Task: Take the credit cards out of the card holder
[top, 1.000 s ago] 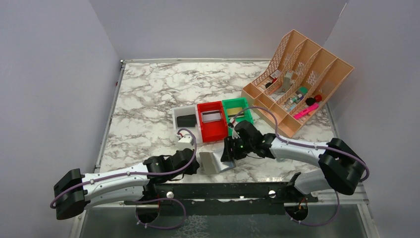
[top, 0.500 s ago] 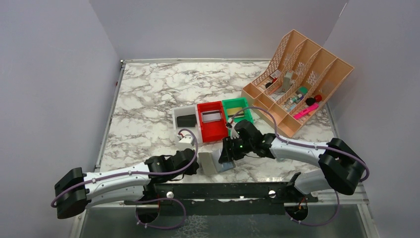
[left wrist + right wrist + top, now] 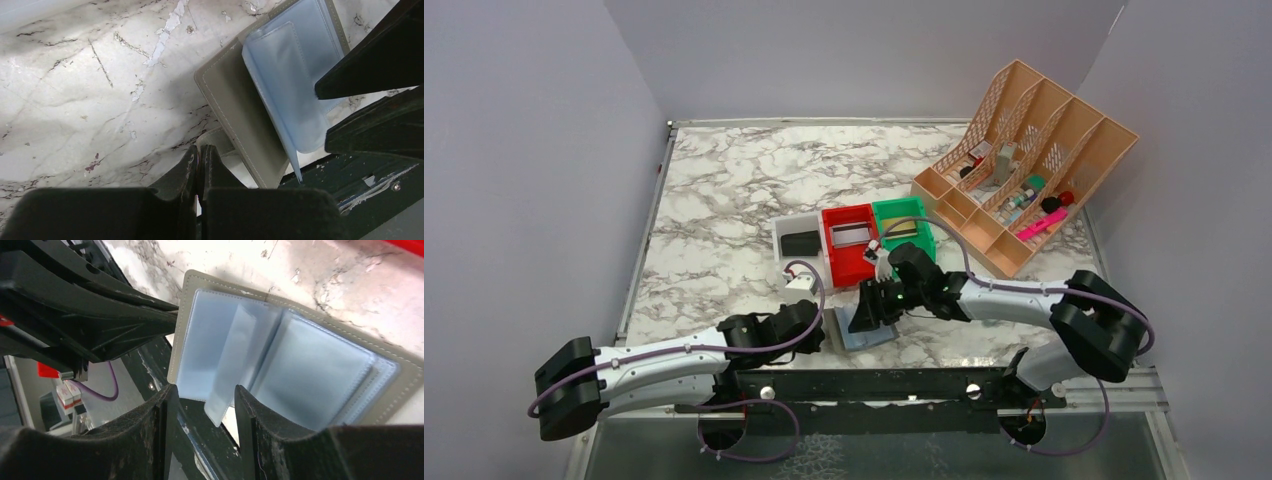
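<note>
The card holder (image 3: 874, 336) lies open near the table's front edge, grey outside with pale blue clear sleeves inside. In the left wrist view its grey panel (image 3: 240, 120) lies just beyond my left gripper (image 3: 200, 150), which is shut with the holder's near corner flap pinched at its tips. My left gripper (image 3: 827, 328) sits at the holder's left edge. My right gripper (image 3: 861, 318) hovers over the holder. In the right wrist view it (image 3: 205, 388) is open, with a loose sleeve leaf (image 3: 227, 375) of the holder (image 3: 310, 370) between its fingers. A black card (image 3: 800, 243) lies in the white bin.
The white bin (image 3: 784, 228), red bin (image 3: 848, 265) and green bin (image 3: 921, 222) stand in a row behind the holder, with flat items in the red and green ones. An orange file rack (image 3: 1064, 130) with small items stands at the back right. The black front rail (image 3: 874, 382) is just below the holder.
My right gripper has moved left and slightly up over the holder. The holder's pale blue sleeves now show open beneath it. The left arm has barely moved.
</note>
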